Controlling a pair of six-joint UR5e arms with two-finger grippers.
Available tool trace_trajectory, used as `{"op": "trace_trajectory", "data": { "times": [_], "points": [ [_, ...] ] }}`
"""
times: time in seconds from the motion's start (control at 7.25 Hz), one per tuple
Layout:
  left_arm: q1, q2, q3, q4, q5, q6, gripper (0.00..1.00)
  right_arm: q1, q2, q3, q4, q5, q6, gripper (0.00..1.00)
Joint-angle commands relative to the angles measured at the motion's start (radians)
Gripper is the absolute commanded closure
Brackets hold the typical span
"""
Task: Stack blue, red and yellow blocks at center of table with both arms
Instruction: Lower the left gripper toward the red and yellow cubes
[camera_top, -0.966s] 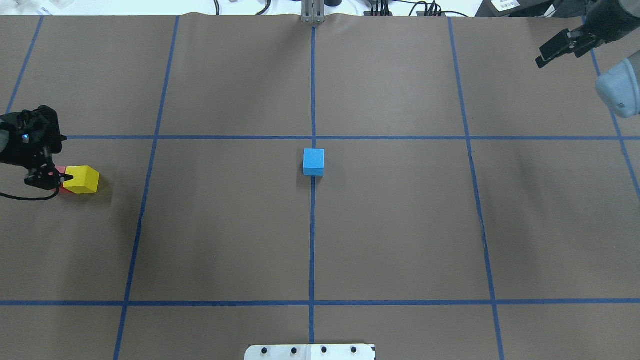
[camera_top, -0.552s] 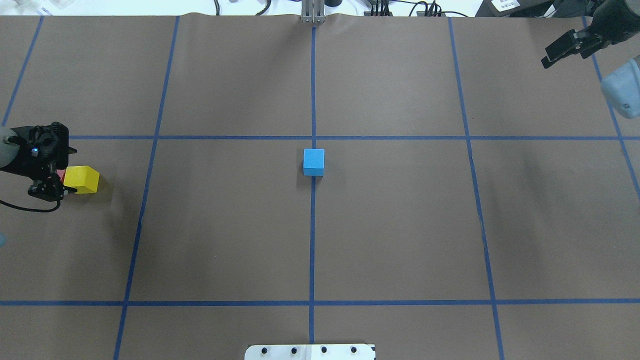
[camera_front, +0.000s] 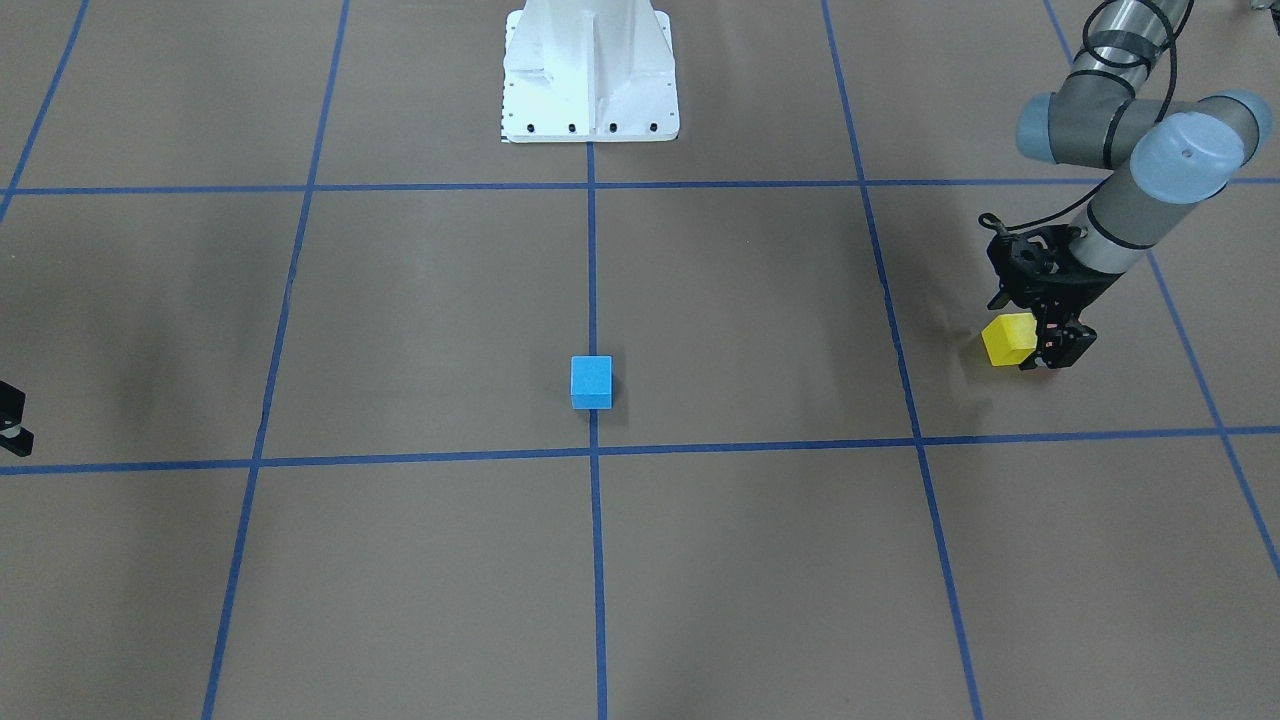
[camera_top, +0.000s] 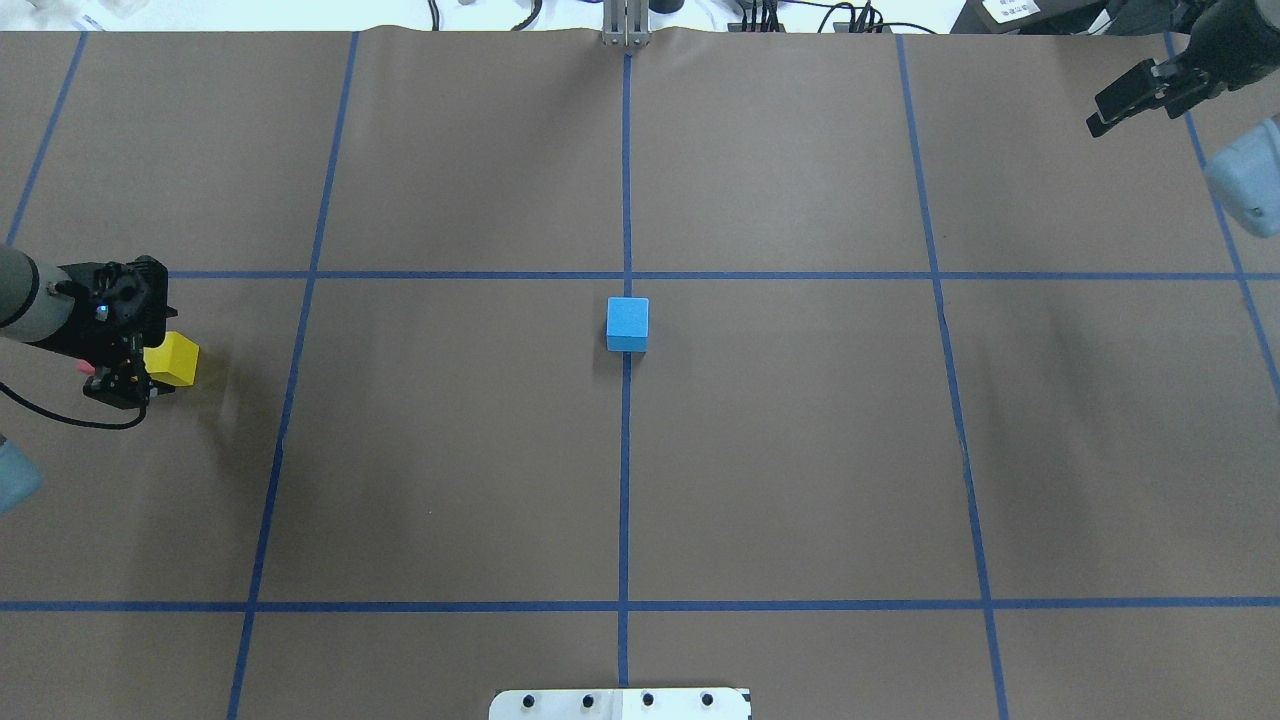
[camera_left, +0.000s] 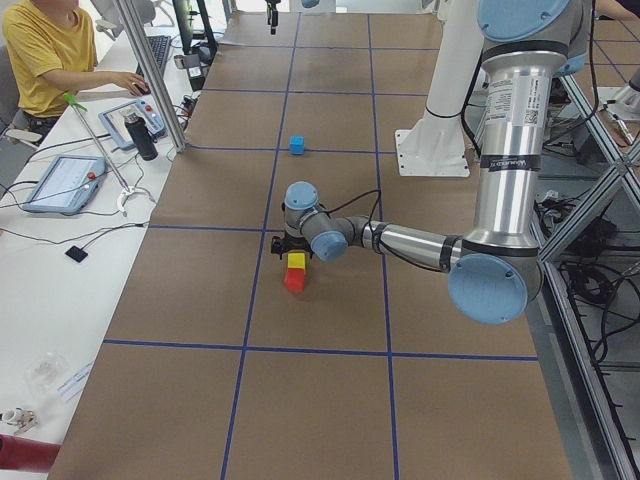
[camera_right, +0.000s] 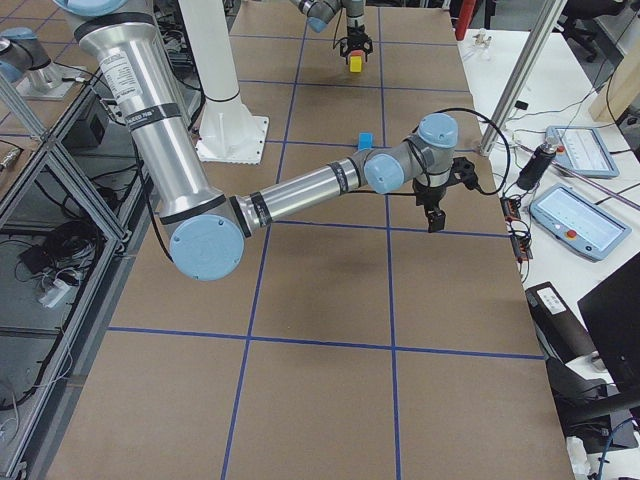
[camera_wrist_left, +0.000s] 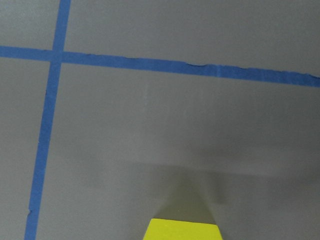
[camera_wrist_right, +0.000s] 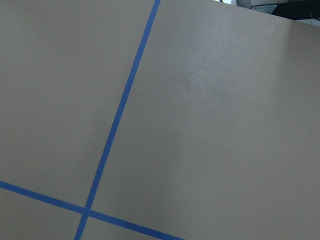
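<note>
The blue block (camera_top: 627, 324) stands alone at the table's centre, on the middle tape line (camera_front: 591, 382). At the far left, the yellow block (camera_top: 175, 360) rests beside the red block (camera_left: 294, 282). From overhead only a sliver of the red block (camera_top: 88, 368) shows. My left gripper (camera_top: 122, 378) hangs over the left part of the yellow block (camera_front: 1006, 339), its fingers apparently open beside it. The left wrist view shows the yellow block's top (camera_wrist_left: 183, 229) at the bottom edge. My right gripper (camera_top: 1118, 104) hovers open and holds nothing over the far right corner.
Blue tape lines (camera_top: 626, 180) divide the brown paper-covered table into squares. The white pedestal (camera_front: 590, 70) stands at the robot's edge. A person (camera_left: 60, 55) sits at a side bench with tablets and a bottle. Cables lie along the far edge.
My left gripper has moved right and slightly down onto the yellow block, covering more of it and most of the red one. The right gripper drifted slightly right. The blocks stayed put.
</note>
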Motion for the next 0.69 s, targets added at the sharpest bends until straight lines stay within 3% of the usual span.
{"op": "trace_trajectory", "data": {
  "times": [0.0,0.55],
  "points": [
    [0.001,0.007,0.011,0.0,0.0,0.0,0.0,0.0,0.001,0.0,0.002,0.0,-0.001,0.0],
    [-0.018,0.008,0.008,0.003,-0.082,0.047,0.0,-0.001,0.001,-0.001,0.002,0.0,-0.007,0.0]
  ]
}}
